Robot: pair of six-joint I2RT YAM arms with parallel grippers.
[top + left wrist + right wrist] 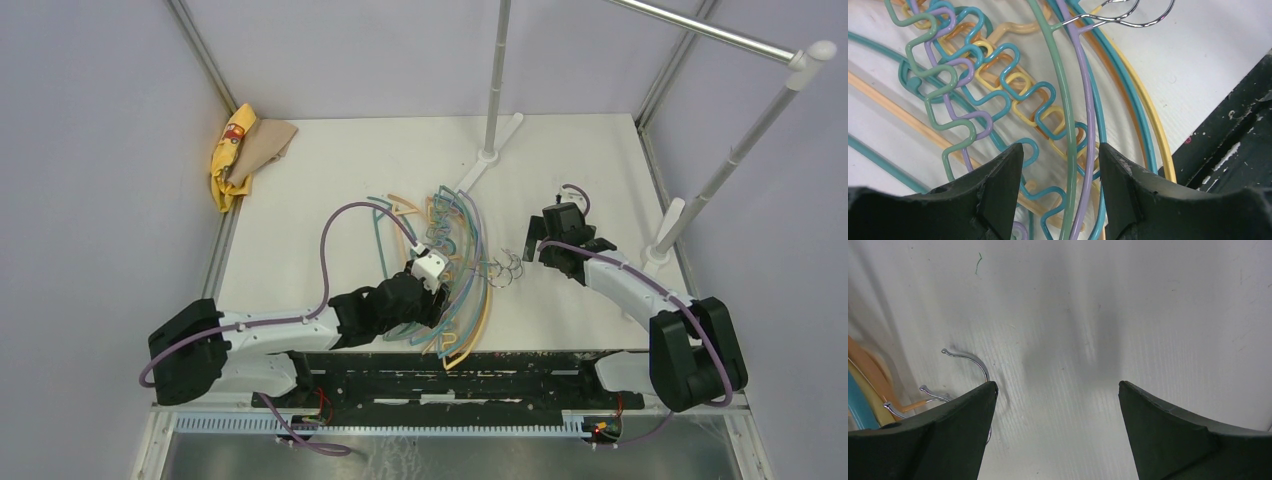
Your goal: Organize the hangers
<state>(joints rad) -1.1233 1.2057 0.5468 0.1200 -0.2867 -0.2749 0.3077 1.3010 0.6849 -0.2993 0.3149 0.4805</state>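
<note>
Both end effectors are empty-handed, so the sorting looks barely begun. The left end effector [1060, 200] stands half open, low over the pile, its two dark fingers [998, 190] straddling a few thin strands of the hangers [1063, 100]: a pale green bar, a lilac one and a teal one run up through the gap. Neither pad visibly pinches them, so I judge this a reach for a grasp rather than a hold. The right end effector [1058, 435] is spread wide above bare table [1148, 315], with the metal hooks [968, 357] just beside its left finger and nothing between the jaws.

Outward from there, the overhead view shows every hanger lying in one overlapping fan at the middle of the table, close to the near edge. The teal, tan-orange, lilac and green arcs are interleaved, their wavy notched parts nested in one another, and the hooks bunch together on the right. The metal rail [715, 30] at the far right carries nothing. A yellow-and-tan cloth [240, 150] sits in the far left corner, well apart.

No hanger looks separated, grouped by colour or hung. By my reading the whole job remains, starting with teasing one hanger free of the tangle.
</note>
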